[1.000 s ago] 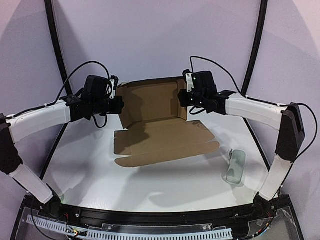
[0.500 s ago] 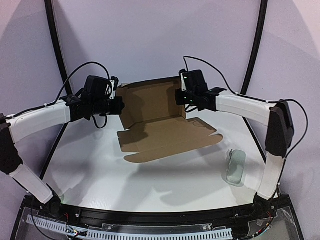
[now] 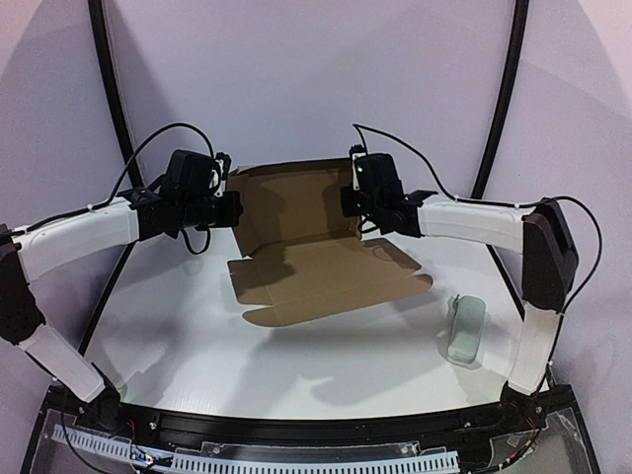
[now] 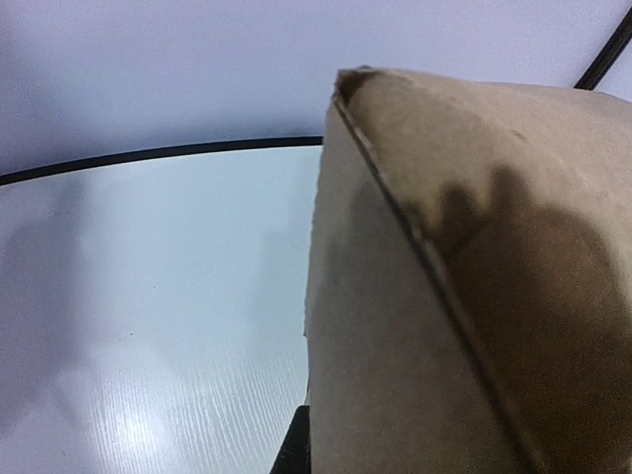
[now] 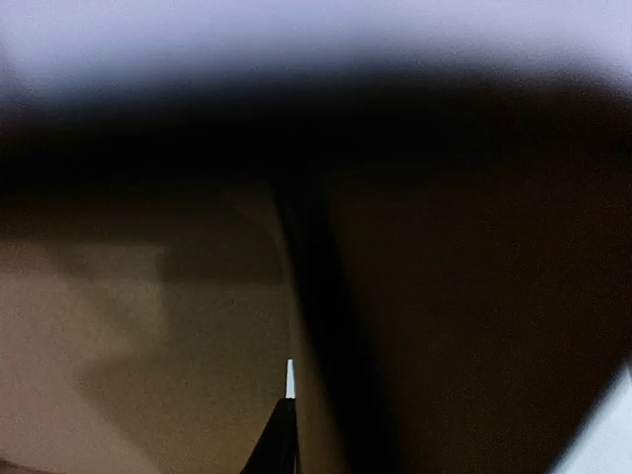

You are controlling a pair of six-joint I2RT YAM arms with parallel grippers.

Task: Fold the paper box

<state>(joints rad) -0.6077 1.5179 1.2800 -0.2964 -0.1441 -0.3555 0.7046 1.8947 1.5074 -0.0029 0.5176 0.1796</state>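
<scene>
Hanging between the two arms, the paper box (image 3: 316,267) sits near the middle of the surface (image 3: 188,336), towards its far side, half formed. Its back panel stands upright, short side walls turn forward at each end, and the wide base sheet with its front flap stretches out towards the arm bases. A dark shadow lies under the front flap's edge, so that part is clear of the surface.

The left hand (image 3: 229,205) has closed on the left side wall, up near the top corner. In its wrist view the brown cardboard fills the right half of the picture, with a folded edge running down it, and one dark fingertip (image 4: 294,449) shows at the bottom, right against the sheet (the other finger is hidden behind it).

The right hand (image 3: 352,205) grips the right side wall at about the same height. Its wrist view is dim and blurred: shadowed cardboard on both sides of a crease, and one fingertip (image 5: 281,434) at the lower edge.

A small pale grey-green case (image 3: 464,331) lies on the surface to the right, well apart from the box and below the right forearm.
</scene>
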